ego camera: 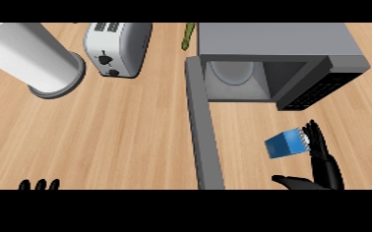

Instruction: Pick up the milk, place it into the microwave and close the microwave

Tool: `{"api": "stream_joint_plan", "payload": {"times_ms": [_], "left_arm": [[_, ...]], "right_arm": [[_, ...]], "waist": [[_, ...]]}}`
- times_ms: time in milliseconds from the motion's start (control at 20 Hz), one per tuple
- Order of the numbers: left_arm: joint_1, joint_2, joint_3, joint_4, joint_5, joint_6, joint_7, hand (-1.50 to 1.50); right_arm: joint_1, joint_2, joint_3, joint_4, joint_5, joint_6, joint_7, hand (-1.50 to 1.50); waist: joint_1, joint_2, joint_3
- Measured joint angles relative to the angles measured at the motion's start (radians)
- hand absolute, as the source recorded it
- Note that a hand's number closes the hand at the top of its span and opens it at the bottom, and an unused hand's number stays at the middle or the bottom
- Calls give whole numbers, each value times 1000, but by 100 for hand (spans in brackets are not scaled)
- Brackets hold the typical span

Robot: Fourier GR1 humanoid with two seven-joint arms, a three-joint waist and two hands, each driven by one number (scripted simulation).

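Fingertips at the lower left edge: that's the left hand (38, 184), fingers straight and pointing up, resting there with the palm out of view. Above it a tall white cylinder (36, 54) stands on the wooden counter (123, 128), and just beside that sits a silver toaster (117, 46) with its dark knobs facing us. A thin green stalk (189, 34) lies at the back, between toaster and microwave (276, 42). The microwave's door (204, 128) is swung wide open, seen edge-on and running down toward the near edge, and the pale round plate (232, 72) shows inside the cavity. Now the milk (285, 144): a blue carton with a pale end, outside the microwave, in front of the opening and right of the door. The right hand (327, 169) has straight fingers laid against the carton's right side, thumb spread out to the left below it, apart from it. Whether the carton rests on the counter or is lifted, I can't tell.
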State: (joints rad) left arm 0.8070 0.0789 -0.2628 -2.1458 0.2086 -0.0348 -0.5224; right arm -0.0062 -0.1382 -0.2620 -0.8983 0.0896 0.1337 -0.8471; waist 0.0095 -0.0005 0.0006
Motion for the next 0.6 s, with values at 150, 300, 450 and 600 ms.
{"api": "stream_joint_plan", "payload": {"times_ms": [150,300,450,600], "left_arm": [[17,4,-8,8,-6,-5,-25,-150],[0,17,17,13,20,-10,-12,-150],[11,20,10,12,19,-12,-23,-150],[-4,26,28,39,31,-22,-36,-150]], "right_arm": [[-32,-7,3,58,9,-1,-44,-150],[-68,-6,7,117,14,-3,-81,-150],[-96,-20,6,152,9,8,-93,-150],[-122,-12,8,188,1,12,-92,-150]], "waist": [[0,0,0],[0,0,0],[0,0,0],[0,0,0]]}}
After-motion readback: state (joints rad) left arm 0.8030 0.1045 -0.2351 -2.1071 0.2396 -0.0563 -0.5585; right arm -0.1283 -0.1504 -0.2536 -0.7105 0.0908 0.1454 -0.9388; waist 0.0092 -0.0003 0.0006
